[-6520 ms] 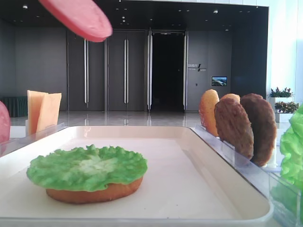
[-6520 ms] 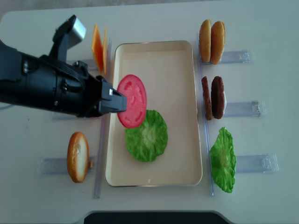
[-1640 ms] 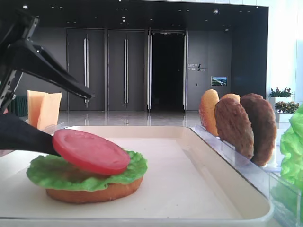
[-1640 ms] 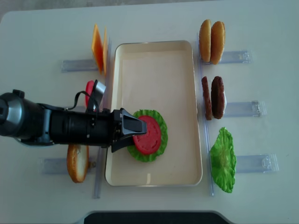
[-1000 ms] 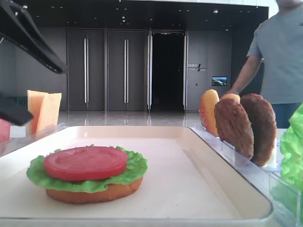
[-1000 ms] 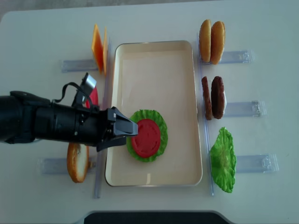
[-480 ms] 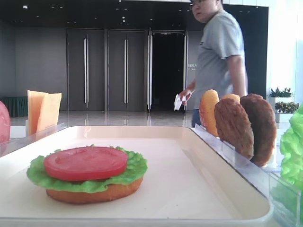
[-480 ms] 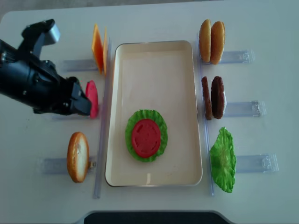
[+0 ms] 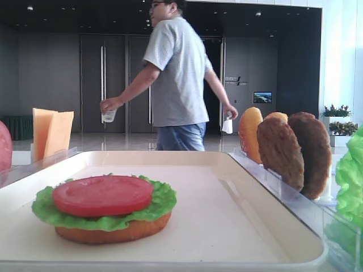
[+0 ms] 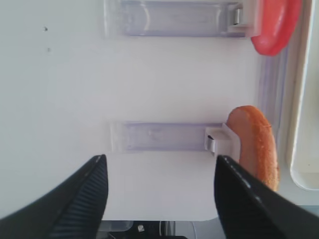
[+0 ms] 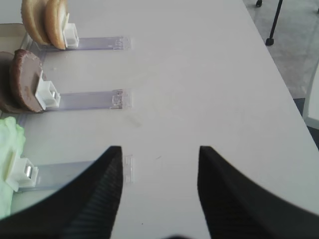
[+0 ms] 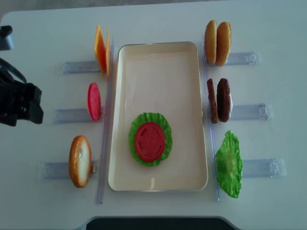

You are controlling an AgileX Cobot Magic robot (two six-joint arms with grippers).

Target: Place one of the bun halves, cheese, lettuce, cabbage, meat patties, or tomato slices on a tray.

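Observation:
On the cream tray (image 12: 158, 57) a tomato slice (image 12: 149, 142) lies flat on lettuce (image 12: 164, 125), which covers a bun half (image 9: 113, 232). Nothing touches this stack. My left gripper (image 12: 34, 103) hangs open and empty at the table's far left; in its wrist view the left gripper (image 10: 160, 167) is above bare table beside a racked bun half (image 10: 254, 144) and tomato slice (image 10: 276, 25). My right gripper (image 11: 159, 152) is open over bare table, right of the patties (image 11: 25, 79) and lettuce (image 11: 7, 144).
Clear racks flank the tray: cheese (image 12: 100, 48), a tomato slice (image 12: 94, 101) and a bun half (image 12: 79, 160) on the left; bun halves (image 12: 217, 42), patties (image 12: 219, 99) and lettuce (image 12: 229, 164) on the right. A person (image 9: 176, 79) walks behind the table.
My left gripper let go of the tomato slice on the lettuce, then drew back to the far left. A person has crossed the background from right to left.

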